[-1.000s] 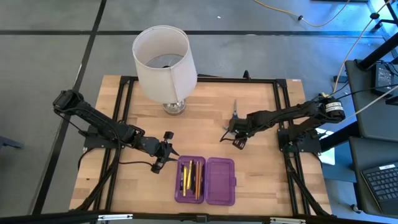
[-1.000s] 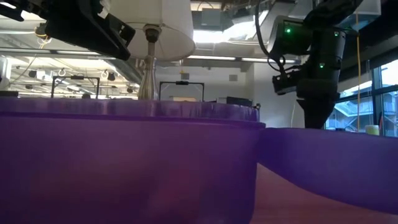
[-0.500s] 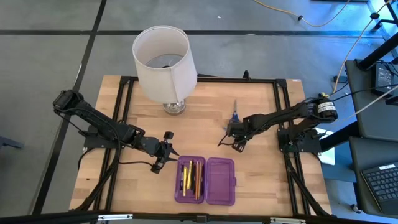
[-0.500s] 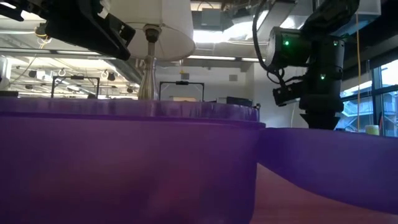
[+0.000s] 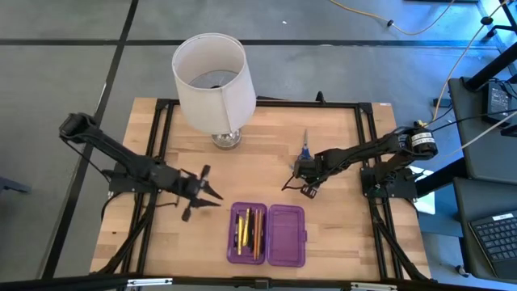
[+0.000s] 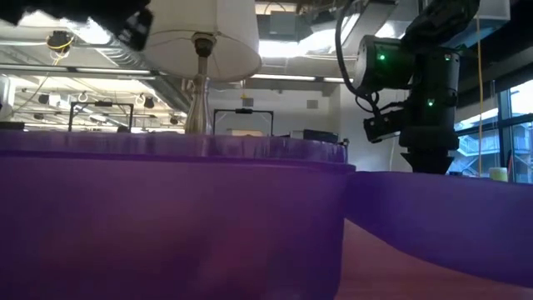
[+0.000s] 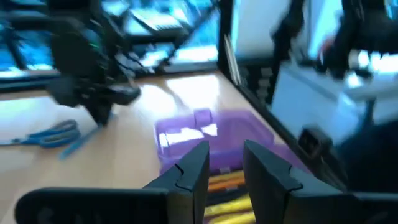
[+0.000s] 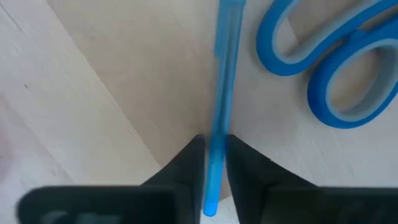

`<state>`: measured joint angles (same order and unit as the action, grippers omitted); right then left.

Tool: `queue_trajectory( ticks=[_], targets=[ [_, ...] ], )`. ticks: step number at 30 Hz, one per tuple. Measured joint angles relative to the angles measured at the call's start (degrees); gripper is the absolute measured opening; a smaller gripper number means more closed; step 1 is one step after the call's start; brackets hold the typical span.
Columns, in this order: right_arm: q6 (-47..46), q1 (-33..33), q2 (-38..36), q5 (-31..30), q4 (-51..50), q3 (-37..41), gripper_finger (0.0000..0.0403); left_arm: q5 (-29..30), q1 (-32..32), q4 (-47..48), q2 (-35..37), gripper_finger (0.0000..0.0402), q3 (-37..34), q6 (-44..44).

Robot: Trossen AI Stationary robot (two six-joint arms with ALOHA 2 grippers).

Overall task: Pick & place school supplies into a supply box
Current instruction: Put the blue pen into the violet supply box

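The supply box [image 5: 266, 234] lies open near the table's near edge; its left half holds yellow and orange pencils [image 5: 249, 230]. In the left wrist view the box [image 7: 205, 134] shows ahead with pencils [image 7: 230, 183] in it. My left gripper [image 5: 200, 194] hovers open just left of the box. My right gripper [image 5: 301, 174] points down at mid-table, shut on a slim blue pen [image 8: 224, 74]. Blue-handled scissors [image 5: 305, 149] lie flat just beyond it, and the handles [image 8: 336, 68] show beside the pen. My right gripper [image 8: 212, 146] pinches the blue pen near one end [image 8: 214, 171] between its two fingers, coming from above and pointing down. The fingers lie across the pen. The rest of the pen stretches ahead along the wooden table beside the scissors.
A white-shaded lamp [image 5: 212, 81] stands on the far left part of the table. In the low view the purple box walls [image 6: 175, 217] fill the foreground. Black frame rails [image 5: 157, 137] run along the table's sides. Bare wood lies between the two grippers.
My left gripper has drawn back from the box toward the table's left edge and turned about. My right gripper has moved slightly left and sunk lower over the pen. The box and scissors have stayed put.
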<state>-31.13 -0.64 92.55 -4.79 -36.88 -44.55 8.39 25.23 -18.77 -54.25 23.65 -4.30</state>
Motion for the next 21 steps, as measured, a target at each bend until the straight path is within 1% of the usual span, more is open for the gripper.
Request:
queue_trajectory(
  ticks=[4, 7, 9, 12, 16, 21],
  targets=[
    [0.0, 0.0, 0.0, -1.0, -0.1, 0.0, 0.0036, 6.5, 1.5, -6.9, 7.2, 0.0088, -6.8, -3.2],
    [0.1, 0.0, 0.0, -1.2, -0.1, 0.0, 0.0021, 11.7, 2.2, -7.6, 11.5, 0.0088, -9.3, -3.6],
    [0.1, 0.0, 0.0, -1.3, -0.1, 0.0, 0.0021, 15.4, 2.5, -7.6, 13.4, 0.0088, -10.4, -4.4],
    [-0.1, 0.0, 0.1, -1.4, 0.0, 0.1, 0.0038, 19.2, 2.6, -6.6, 14.8, 0.0088, -11.3, -5.0],
    [-1.3, 0.0, 0.1, -1.5, 0.0, 0.1, 0.0047, 20.5, 2.6, -5.2, 15.1, 0.0088, -11.3, -5.0],
    [-1.2, 0.0, 0.1, -1.5, -0.4, -0.2, 0.0022, 20.5, 2.6, -5.2, 15.1, 0.0088, -11.3, -5.0]
  ],
)
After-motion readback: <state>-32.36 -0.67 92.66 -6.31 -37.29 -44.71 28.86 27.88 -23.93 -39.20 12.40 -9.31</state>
